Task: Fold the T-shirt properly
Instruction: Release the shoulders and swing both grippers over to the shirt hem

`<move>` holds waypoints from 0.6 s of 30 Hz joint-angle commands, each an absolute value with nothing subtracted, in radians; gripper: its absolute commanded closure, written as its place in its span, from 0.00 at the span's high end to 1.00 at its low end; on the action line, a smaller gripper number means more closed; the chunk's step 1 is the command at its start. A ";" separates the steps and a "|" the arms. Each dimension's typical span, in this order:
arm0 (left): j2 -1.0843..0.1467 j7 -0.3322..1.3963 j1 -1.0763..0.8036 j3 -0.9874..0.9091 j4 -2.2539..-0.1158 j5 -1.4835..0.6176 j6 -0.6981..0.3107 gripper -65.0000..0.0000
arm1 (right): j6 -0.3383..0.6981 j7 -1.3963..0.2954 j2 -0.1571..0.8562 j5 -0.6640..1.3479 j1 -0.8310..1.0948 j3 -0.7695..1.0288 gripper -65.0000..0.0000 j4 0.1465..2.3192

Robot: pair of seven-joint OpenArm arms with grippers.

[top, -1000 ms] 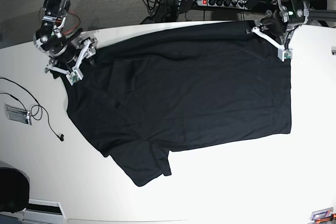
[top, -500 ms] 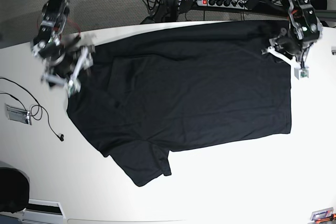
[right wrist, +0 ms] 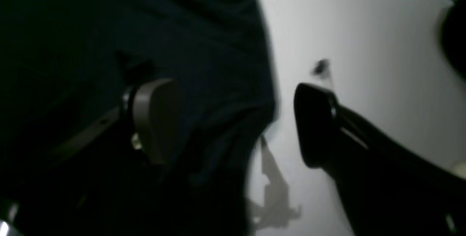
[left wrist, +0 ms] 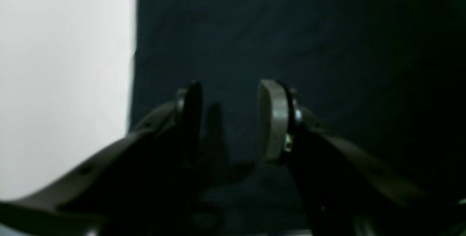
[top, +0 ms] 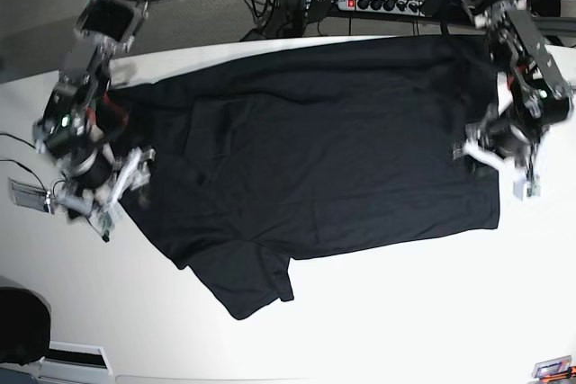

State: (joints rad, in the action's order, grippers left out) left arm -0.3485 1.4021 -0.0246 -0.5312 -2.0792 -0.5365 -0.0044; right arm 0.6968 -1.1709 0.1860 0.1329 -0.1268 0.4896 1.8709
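Note:
The black T-shirt (top: pixel 315 150) lies spread flat on the white table (top: pixel 405 312), with one sleeve pointing to the near edge. In the base view my left gripper (top: pixel 497 171) hovers over the shirt's right edge. The left wrist view shows that gripper (left wrist: pixel 229 119) open over dark T-shirt cloth (left wrist: pixel 327 46), nothing between its fingers. My right gripper (top: pixel 115 191) stands at the shirt's left edge. In the right wrist view it (right wrist: pixel 235 119) is wide open, one finger above the T-shirt (right wrist: pixel 200 46), the other above bare table (right wrist: pixel 364 46), the cloth's edge below the gap.
A thin black cable (top: pixel 76 204) and a small grey item (top: pixel 27 195) lie on the table left of the right gripper. A dark object (top: pixel 18 330) sits at the near left corner. Behind the table are a power strip (top: pixel 382 4) and cables.
Both arms have swung from the shirt's far corners toward the near side, the left gripper down the right edge, the right gripper down the left edge. The shirt has not moved.

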 commanded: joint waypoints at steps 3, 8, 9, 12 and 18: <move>-0.361 1.396 0.085 -0.535 -2.092 -0.562 -0.001 0.38 | 0.698 -1.175 0.160 0.154 -0.229 0.483 0.72 1.891; -0.354 1.396 0.203 -0.530 -2.060 -0.561 -0.001 0.38 | 0.698 -1.181 0.116 0.151 -0.338 0.435 0.72 1.885; -0.340 1.396 0.220 -0.530 -2.051 -0.559 -0.001 0.38 | 0.698 -1.181 0.114 0.151 -0.360 0.423 0.72 1.883; -0.308 1.396 0.286 -0.530 -1.992 -0.559 -0.001 0.38 | 0.698 -1.178 0.062 0.151 -0.467 0.409 0.72 1.867; -0.294 1.396 0.417 -0.437 -1.811 -0.539 -0.001 0.38 | 0.698 -1.175 -0.013 0.151 -0.550 0.409 0.72 1.707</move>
